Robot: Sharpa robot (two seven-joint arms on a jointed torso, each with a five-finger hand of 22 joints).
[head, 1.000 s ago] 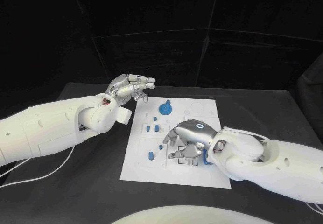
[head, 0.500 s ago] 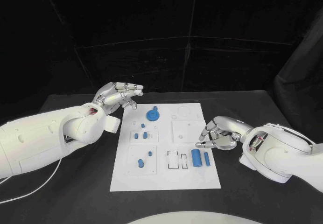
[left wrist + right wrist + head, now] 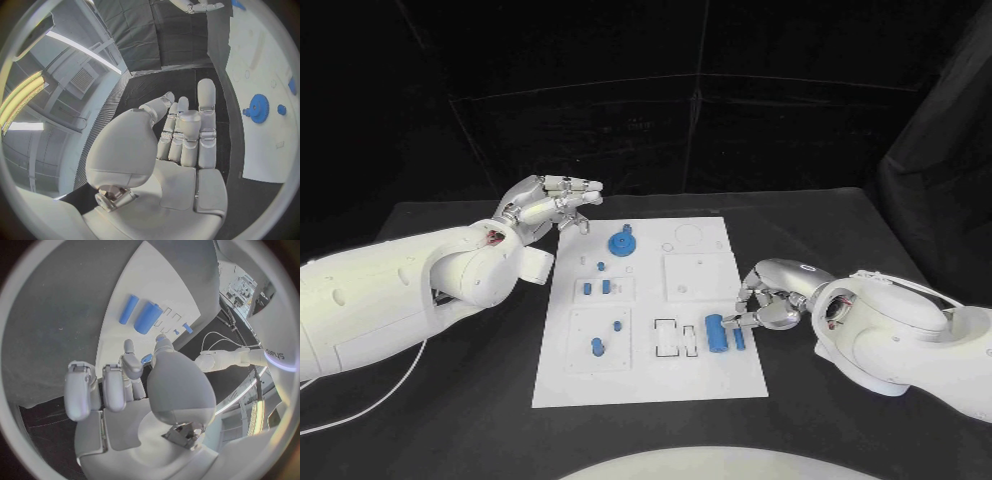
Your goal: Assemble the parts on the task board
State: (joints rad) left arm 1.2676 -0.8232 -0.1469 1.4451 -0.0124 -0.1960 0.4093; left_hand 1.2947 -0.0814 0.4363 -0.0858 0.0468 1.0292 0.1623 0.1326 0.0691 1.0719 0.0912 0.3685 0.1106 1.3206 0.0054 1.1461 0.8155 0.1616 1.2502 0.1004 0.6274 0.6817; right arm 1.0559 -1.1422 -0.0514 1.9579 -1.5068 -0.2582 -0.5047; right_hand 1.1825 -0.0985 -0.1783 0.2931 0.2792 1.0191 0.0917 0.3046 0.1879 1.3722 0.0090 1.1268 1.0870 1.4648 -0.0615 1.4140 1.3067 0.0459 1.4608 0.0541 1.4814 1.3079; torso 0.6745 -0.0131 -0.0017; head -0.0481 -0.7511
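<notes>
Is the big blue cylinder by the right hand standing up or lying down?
Lying down. The big blue cylinder lies flat on the task board, beside the right hand.

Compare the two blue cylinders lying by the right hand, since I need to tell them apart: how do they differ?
The thick cylinder is clearly wider than the thin cylinder. The thick cylinder lies further in on the task board, while the thin cylinder lies nearer its edge, closest to the right hand. Both are blue and lie flat, side by side and roughly parallel.

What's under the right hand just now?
The board's right edge, with two blue cylinders lying by the fingers of the right hand. Whatever sits beneath the palm is covered.
</notes>
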